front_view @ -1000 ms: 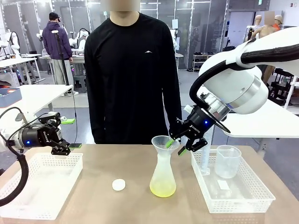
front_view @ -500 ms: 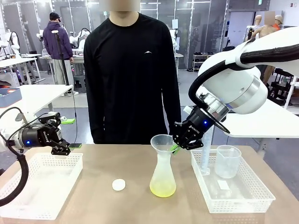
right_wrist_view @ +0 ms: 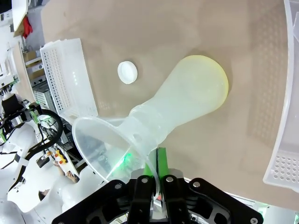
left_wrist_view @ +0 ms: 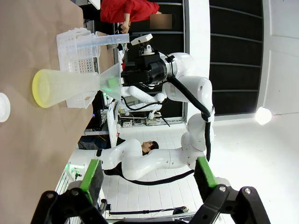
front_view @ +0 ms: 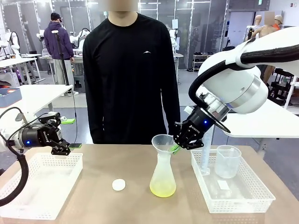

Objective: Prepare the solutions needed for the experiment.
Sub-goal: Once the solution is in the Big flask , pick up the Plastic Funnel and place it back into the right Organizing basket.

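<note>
the solutions point(front_view: 162, 188) formed a shallow yellow-green layer in the bottom of the conical flask point(front_view: 163, 168), which stood upright near the middle of the table point(front_view: 103, 163). a clear funnel point(front_view: 163, 142) sat in the flask neck. the right gripper point(front_view: 176, 148) pinched the funnel rim, fingers pressed together. a white disc point(front_view: 118, 185) lay left of the flask. the left gripper point(front_view: 72, 133), fingers spread wide, hung over the left basket point(front_view: 32, 191).
</note>
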`<state>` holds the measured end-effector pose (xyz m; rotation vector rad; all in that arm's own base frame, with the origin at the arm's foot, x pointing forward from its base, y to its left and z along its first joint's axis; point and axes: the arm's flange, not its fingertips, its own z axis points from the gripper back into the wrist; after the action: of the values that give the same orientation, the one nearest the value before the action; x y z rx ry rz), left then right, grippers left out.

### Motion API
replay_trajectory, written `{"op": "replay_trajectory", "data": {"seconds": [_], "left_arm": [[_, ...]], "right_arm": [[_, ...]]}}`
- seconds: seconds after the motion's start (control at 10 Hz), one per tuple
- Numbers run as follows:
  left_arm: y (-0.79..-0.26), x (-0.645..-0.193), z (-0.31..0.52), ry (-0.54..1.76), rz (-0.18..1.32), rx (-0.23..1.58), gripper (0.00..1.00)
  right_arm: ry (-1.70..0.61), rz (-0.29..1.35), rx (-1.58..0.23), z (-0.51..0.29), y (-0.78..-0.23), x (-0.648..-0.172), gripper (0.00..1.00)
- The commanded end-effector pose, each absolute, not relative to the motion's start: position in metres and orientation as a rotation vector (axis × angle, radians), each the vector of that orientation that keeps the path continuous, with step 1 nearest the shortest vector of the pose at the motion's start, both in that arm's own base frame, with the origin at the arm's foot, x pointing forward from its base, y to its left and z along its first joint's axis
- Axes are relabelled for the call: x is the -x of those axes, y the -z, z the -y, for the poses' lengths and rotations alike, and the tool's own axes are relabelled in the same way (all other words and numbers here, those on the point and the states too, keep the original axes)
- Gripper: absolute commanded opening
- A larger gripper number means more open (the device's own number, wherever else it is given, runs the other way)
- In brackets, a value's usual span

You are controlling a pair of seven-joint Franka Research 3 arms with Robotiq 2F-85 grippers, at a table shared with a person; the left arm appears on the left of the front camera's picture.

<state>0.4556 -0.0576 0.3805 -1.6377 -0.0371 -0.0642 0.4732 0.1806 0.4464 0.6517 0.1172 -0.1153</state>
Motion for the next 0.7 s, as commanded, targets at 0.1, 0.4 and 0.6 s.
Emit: {"op": "replay_trajectory", "data": {"seconds": [0.1,0.4,0.6], "left_arm": [[-0.382,-0.455,0.057,0.071,0.035,1.640,1.00],[-0.382,-0.455,0.057,0.071,0.035,1.640,1.00],[-0.382,-0.455,0.057,0.071,0.035,1.640,1.00]], "right_arm": [[0.156,-0.091,-0.614,-0.180,-0.466,-0.461,0.00],[0.150,-0.036,-0.613,-0.175,-0.486,-0.453,0.00],[0.138,-0.002,-0.632,-0.172,-0.498,-0.449,0.00]]}}
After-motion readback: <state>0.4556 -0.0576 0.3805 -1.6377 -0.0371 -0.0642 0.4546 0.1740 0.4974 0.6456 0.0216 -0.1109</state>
